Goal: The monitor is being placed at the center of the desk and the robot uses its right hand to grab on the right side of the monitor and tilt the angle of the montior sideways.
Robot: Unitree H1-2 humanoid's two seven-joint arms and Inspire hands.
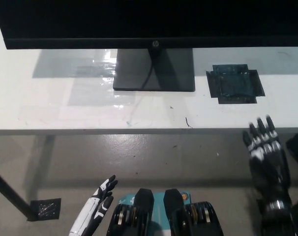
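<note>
A black monitor [149, 22] spans the top of the head view, standing on a dark square base [154, 69] in the middle of the white desk [65, 113]. My black right hand [266, 157] hangs open below the desk's front edge at the lower right, fingers spread and pointing up, well apart from the monitor. At the bottom left my white left hand [97, 209] rests low, open and holding nothing.
A dark taped square patch [236, 82] lies on the desk right of the monitor base. A cable [150, 64] runs down the stand. Grey floor shows below the desk, with a desk leg and a small dark foot pad [44, 208] at lower left.
</note>
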